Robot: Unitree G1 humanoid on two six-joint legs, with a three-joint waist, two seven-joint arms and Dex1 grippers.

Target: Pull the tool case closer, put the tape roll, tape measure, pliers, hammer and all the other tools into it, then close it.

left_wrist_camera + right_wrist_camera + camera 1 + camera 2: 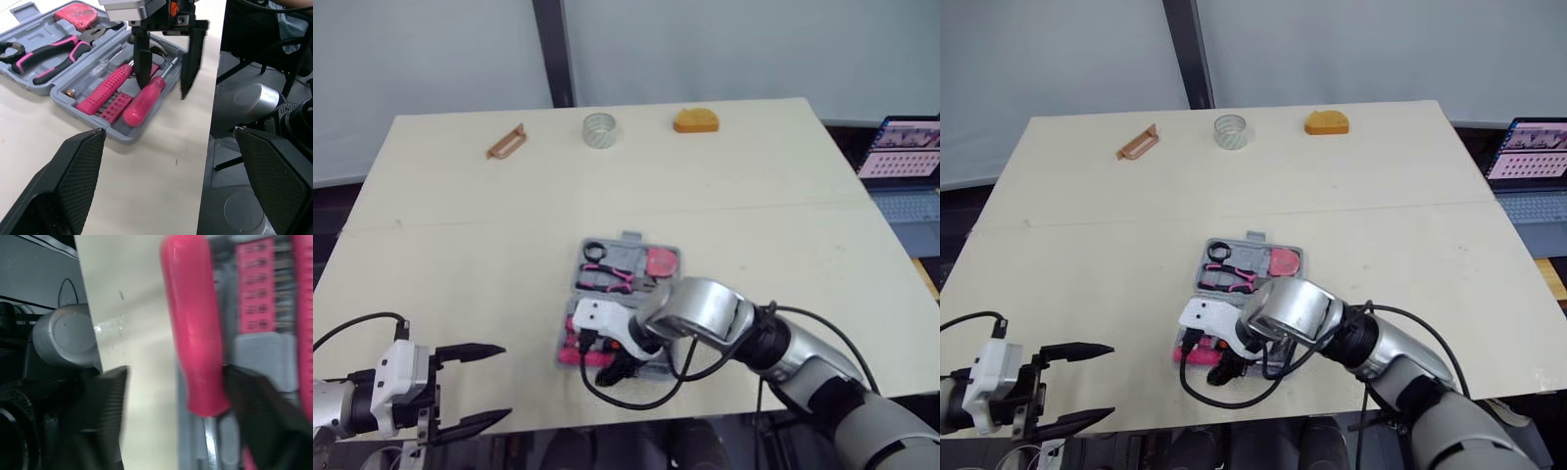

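The grey tool case (pixel 628 254) lies open near the table's front edge. It holds pink-handled pliers (pixel 54 51), a red tape measure (pixel 76 12) and pink screwdrivers. My right gripper (pixel 165 73) hangs open over the case's front half. One finger (pixel 142 61) is inside the case and the other is at its rim, astride a pink screwdriver handle (pixel 193 333). My left gripper (pixel 503 382) is open and holds nothing, over the front left of the table. A clear cup (pixel 600 130) stands at the far edge.
A slice of bread and a small brown holder lie on the far side, either side of the cup. A laptop (pixel 904 157) sits off the table's right side. Bare tabletop (pixel 460 255) stretches between the case and the far things.
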